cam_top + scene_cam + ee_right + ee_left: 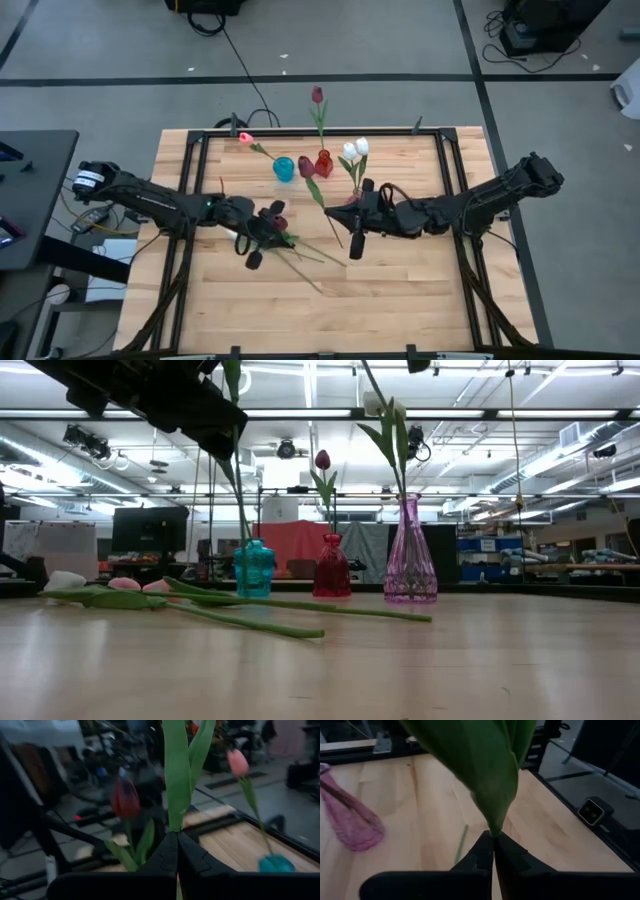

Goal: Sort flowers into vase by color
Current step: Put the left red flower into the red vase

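Three vases stand at the table's far middle. The teal vase [284,168] holds a pink tulip [245,137]. The red vase [323,162] holds a dark red tulip [317,95]. The pink glass vase [410,555] holds white tulips [356,149]. My left gripper [268,226] is shut on the stem of a dark red tulip [125,797], above several loose tulips [200,603] lying on the table. My right gripper [347,216] is shut on another tulip's green stem beside the pink vase. A dark red head [305,166] stands on a stem slanting toward it. My left gripper [493,842] pinches the tulip's green stem [494,831] between its two fingertips, just below a broad leaf. The stem and leaf rise from the fingers. The stem's lower end is hidden. My right gripper [176,837] pinches a green stem [174,826] between its two fingertips, where two long leaves start. The stem and leaves stand up from the fingers. The head lies outside the wrist view.
The loose tulips have a white head [65,580] and pink heads [140,586], and their stems [305,255] run toward the table's near right. A black frame [445,190] runs along the table's sides. Bare wood [400,300] lies at the near right.
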Controlling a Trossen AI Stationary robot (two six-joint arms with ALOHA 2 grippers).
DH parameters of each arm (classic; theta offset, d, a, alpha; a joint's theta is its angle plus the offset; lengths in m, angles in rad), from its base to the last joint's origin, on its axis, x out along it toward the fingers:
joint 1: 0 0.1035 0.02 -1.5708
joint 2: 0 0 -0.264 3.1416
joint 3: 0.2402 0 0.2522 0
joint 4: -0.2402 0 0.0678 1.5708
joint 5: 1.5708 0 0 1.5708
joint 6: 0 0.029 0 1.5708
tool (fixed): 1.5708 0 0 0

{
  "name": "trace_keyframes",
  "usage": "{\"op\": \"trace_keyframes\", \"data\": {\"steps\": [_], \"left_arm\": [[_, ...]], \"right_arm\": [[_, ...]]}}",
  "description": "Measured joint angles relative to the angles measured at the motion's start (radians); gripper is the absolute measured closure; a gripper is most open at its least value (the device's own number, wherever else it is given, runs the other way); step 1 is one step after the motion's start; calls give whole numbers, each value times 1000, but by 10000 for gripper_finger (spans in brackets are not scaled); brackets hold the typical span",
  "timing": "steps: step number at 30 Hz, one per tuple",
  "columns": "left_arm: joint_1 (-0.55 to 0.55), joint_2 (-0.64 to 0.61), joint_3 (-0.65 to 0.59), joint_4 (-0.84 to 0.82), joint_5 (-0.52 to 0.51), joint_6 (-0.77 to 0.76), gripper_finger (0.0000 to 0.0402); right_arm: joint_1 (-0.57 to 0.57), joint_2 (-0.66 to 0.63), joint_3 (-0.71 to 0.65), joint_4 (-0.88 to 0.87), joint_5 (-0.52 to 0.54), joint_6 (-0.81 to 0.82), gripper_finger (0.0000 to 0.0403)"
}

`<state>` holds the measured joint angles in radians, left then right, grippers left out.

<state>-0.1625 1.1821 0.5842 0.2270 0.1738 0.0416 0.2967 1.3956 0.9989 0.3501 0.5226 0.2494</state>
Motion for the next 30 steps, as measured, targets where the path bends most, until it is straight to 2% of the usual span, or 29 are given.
{"op": "trace_keyframes", "data": {"steps": [7, 14, 27, 30], "left_arm": [[-36, 46, -2, 32, 0, 0, 388], [-43, 9, -119, 176, -7, -44, 387], [-43, -62, -253, 174, -26, -90, 387], [-43, -64, -289, 223, -25, -71, 387]], "right_arm": [[-28, 0, 0, 95, -71, -39, 396], [-32, 0, 0, 94, -72, -40, 396], [-33, 0, 0, 104, -71, -33, 395], [-41, 0, 0, 118, -70, -32, 395]]}}
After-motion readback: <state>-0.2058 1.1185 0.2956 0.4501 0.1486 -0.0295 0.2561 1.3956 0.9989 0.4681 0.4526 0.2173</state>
